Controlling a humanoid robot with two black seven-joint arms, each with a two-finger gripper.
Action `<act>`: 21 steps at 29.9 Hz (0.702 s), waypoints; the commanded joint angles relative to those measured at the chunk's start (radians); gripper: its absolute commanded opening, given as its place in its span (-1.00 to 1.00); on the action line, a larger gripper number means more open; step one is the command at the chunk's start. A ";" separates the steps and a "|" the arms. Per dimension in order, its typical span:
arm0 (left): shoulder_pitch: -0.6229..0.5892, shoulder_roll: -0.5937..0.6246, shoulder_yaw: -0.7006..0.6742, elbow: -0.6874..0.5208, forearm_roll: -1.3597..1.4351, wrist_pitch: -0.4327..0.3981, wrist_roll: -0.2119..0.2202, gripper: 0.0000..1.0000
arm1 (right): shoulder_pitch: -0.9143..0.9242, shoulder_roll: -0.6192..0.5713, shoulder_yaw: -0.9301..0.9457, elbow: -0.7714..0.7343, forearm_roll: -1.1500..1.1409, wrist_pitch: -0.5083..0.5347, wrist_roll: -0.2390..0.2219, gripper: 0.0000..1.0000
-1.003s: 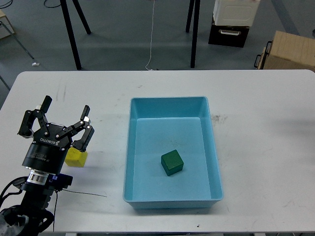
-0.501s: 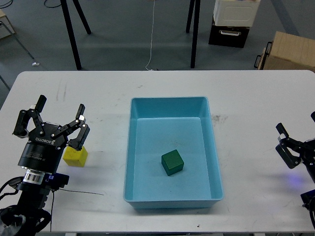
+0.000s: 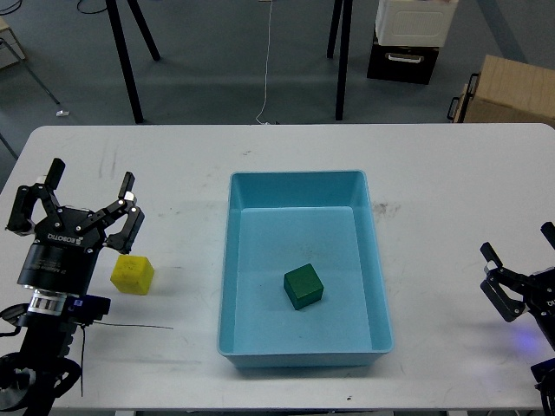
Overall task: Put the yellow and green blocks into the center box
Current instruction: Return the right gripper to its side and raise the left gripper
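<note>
A yellow block (image 3: 132,273) lies on the white table (image 3: 173,156), left of the blue box (image 3: 299,176). A green block (image 3: 303,287) lies inside the box, near its middle. My left gripper (image 3: 87,186) is open and empty, just up and to the left of the yellow block, and does not touch it. My right gripper (image 3: 519,250) shows partly at the right edge, open and empty, well to the right of the box.
Beyond the table's far edge are black stand legs (image 3: 126,61), a black and white case (image 3: 408,39) and a cardboard box (image 3: 512,91) on the floor. A thin black cable (image 3: 130,327) lies on the table near my left arm.
My left gripper has moved left and away from the yellow block, leaving it uncovered on the table. My right gripper has come into view at the right edge.
</note>
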 commanded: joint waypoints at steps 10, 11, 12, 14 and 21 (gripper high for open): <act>-0.372 0.431 0.030 0.258 0.019 0.000 0.122 1.00 | -0.009 -0.021 0.019 0.009 0.001 0.000 -0.002 1.00; -0.415 0.473 0.082 0.258 0.030 0.000 0.127 1.00 | -0.009 -0.021 0.019 0.009 0.003 0.000 -0.002 1.00; -0.470 0.522 0.148 0.257 0.051 0.000 0.128 1.00 | -0.008 -0.021 0.019 0.009 0.003 0.000 -0.002 1.00; -0.573 0.603 0.277 0.255 0.106 0.000 0.119 1.00 | -0.006 -0.015 0.019 0.009 0.001 0.000 -0.002 1.00; -1.019 0.646 0.723 0.270 0.277 0.000 0.122 1.00 | -0.003 0.005 0.019 0.043 0.001 0.000 -0.002 1.00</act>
